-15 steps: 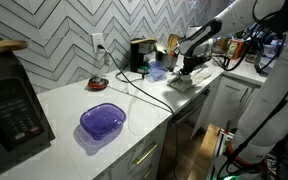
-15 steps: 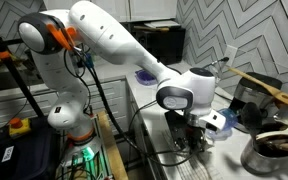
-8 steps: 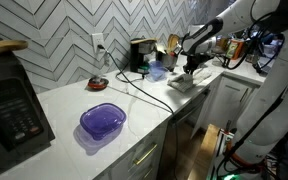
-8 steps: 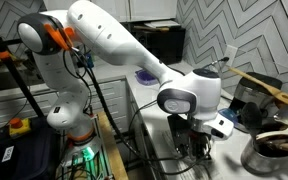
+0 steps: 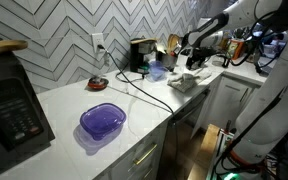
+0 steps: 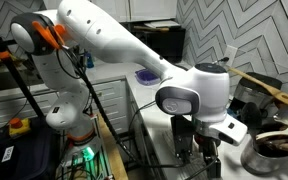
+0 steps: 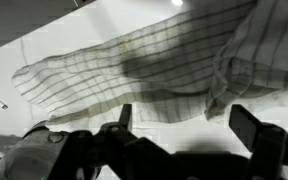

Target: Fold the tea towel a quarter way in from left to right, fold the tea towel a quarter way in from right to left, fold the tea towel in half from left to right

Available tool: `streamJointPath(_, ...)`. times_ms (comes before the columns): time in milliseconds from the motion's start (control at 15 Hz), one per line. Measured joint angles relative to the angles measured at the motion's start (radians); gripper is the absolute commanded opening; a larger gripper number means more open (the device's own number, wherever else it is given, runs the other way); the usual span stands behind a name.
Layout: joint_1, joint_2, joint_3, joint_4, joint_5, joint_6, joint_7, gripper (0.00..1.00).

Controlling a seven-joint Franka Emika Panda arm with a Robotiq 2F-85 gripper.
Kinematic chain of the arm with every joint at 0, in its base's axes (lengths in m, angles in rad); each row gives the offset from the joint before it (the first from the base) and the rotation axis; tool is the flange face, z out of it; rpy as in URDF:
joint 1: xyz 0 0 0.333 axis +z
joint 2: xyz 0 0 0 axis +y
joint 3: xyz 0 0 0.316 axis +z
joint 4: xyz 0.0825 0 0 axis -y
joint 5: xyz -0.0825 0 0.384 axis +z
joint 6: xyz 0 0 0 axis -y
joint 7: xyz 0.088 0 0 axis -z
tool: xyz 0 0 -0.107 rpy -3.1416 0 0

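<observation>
Wrist view shows the pincer (image 7: 187, 125) spread open and empty above the tea towel (image 7: 114, 75), one fold seemingly laid; next move likely calls for gripping an unfolded edge.

In an exterior view, the white arm (image 6: 114, 35) rises from its base at the left, past an orange joint ring (image 6: 50, 35), and sweeps across to a bulky wrist on the right. Below the wrist the dark gripper (image 6: 198, 160) hangs over the white countertop (image 6: 152, 122); how its jaws stand is too dark to tell here. A purple bowl (image 6: 145, 75) sits further back on the counter, partly hidden by the arm. A wooden spoon (image 6: 256, 84) juts out at the right, with a metal pot (image 6: 274, 155) below it. The wall (image 6: 234, 30) is herringbone tile. A red button (image 6: 16, 125) sits at lower left.
</observation>
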Motion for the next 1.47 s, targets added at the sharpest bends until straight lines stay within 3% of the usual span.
streamJointPath(333,0.002,-0.081,0.002,-0.008,-0.016,-0.041,-0.007,0.99)
streamJointPath(867,-0.001,-0.05,-0.011,0.003,-0.012,-0.034,-0.004,1.0)
streamJointPath(1133,-0.019,0.075,-0.033,0.088,0.108,-0.034,-0.085,1.0)
streamJointPath(1467,-0.101,0.254,-0.031,0.233,0.225,-0.036,-0.246,1.0)
